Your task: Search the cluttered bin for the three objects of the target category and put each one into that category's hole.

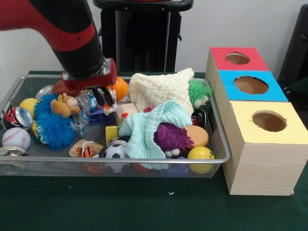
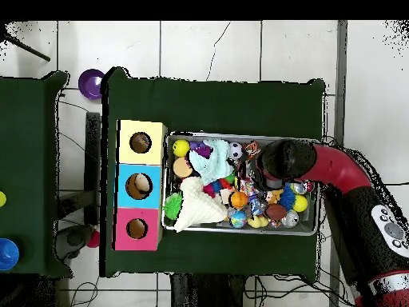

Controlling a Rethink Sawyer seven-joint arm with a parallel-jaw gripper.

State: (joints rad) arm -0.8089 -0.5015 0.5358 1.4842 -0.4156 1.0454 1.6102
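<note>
The silver wire mesh bin [image 1: 48,162] sits on the green table, full of toys, and also shows in the overhead view [image 2: 240,231]. My gripper [image 1: 104,98] reaches down into the bin's back left part, between a brown teddy bear [image 1: 65,105] and an orange ball [image 1: 120,88]. Its tips are among small toys; I cannot tell whether it holds anything. In the overhead view the gripper's dark head hides its tips. Three wooden boxes with holes stand beside the bin: red top [image 1: 239,58], blue top [image 1: 251,85], yellow top [image 1: 268,121].
The bin holds a cream knitted cloth [image 1: 159,89], mint cloth [image 1: 149,127], purple spiky toy [image 1: 172,137], green spiky toy [image 1: 198,93], blue spiky ball [image 1: 53,122], baseball [image 1: 15,137], soccer ball [image 1: 115,151] and yellow smiley ball [image 1: 200,155]. A purple bowl [image 2: 90,82] lies off the table.
</note>
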